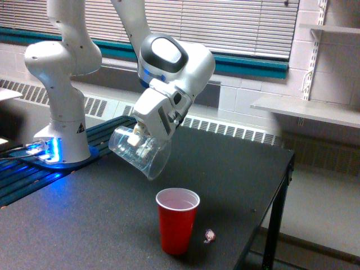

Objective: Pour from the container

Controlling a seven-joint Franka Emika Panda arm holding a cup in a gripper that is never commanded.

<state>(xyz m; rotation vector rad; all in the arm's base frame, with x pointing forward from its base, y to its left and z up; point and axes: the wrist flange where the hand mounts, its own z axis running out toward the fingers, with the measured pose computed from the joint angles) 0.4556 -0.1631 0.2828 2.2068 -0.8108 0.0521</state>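
- The gripper [136, 140] pinches the container [139, 153] at its base end; its fingers are pressed against the clear wall.
- The container hangs in the air, tipped steeply, its wide mouth facing down and toward the exterior view's right.
- It looks almost empty; a few pale bits may remain near the gripper, but that is hard to tell through the clear plastic.
- A red cup [176, 221] stands upright on the table [84, 225], below the container's mouth and a little to the exterior view's right of it; the two are apart.
- The cup's white inside shows a pinkish fill, though single pieces cannot be made out.
- One small pinkish-white piece [209, 237] lies on the table just beside the cup's foot, on the exterior view's right.
- The arm [169, 73] bends down from above; its white base [62, 112] stands at the exterior view's left, with blue light at its foot.
- Closed blinds [225, 22] and a shelf [306, 109] lie behind.
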